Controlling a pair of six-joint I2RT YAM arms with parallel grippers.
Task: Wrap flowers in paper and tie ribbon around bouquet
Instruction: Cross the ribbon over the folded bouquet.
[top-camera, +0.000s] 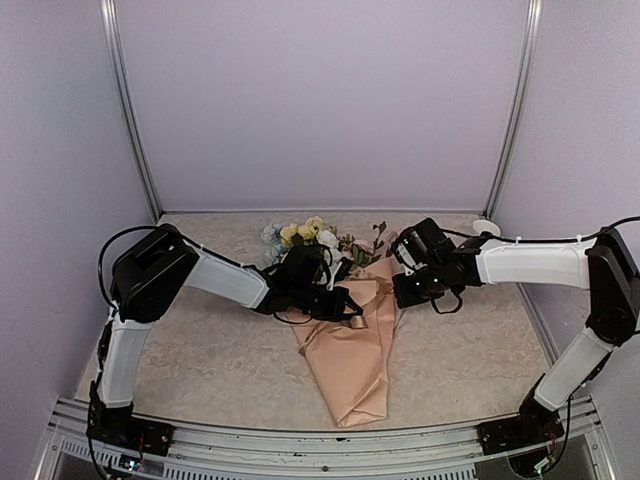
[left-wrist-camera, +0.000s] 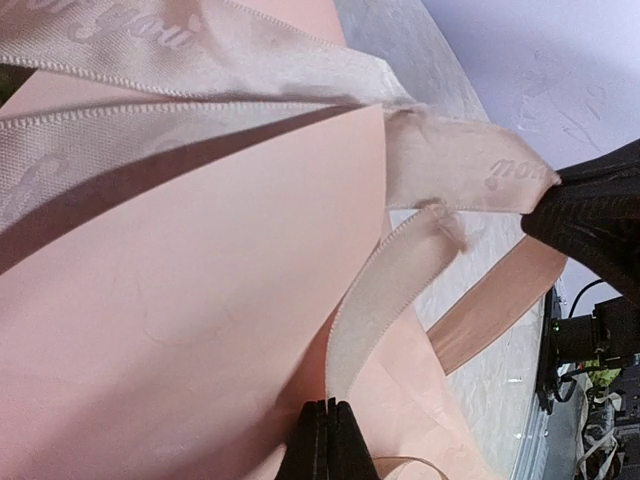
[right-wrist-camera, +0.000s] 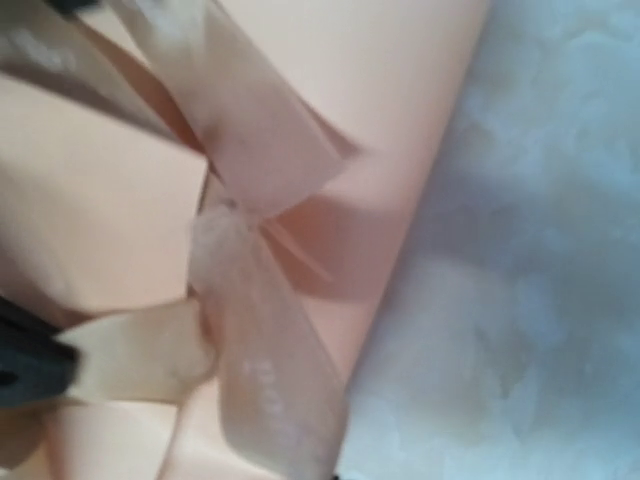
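Note:
The bouquet lies mid-table in a cone of peach-pink paper (top-camera: 350, 370), with the flowers (top-camera: 305, 232) at its far end. The tan ribbon (left-wrist-camera: 380, 300) goes round the cone's waist and is knotted (right-wrist-camera: 215, 225). My left gripper (top-camera: 350, 303) is over the waist from the left. Its fingers (left-wrist-camera: 330, 440) are shut on one ribbon strand. My right gripper (top-camera: 398, 290) comes in from the right, and its dark tip (left-wrist-camera: 585, 215) pinches the other ribbon end. The right wrist view is blurred; a ribbon strand (right-wrist-camera: 275, 390) runs down to its bottom edge.
A small white round object (top-camera: 486, 227) sits at the back right corner of the marbled tabletop (top-camera: 220, 350). Lilac walls and metal posts (top-camera: 130, 120) close in three sides. The arm bases stand at the near edge.

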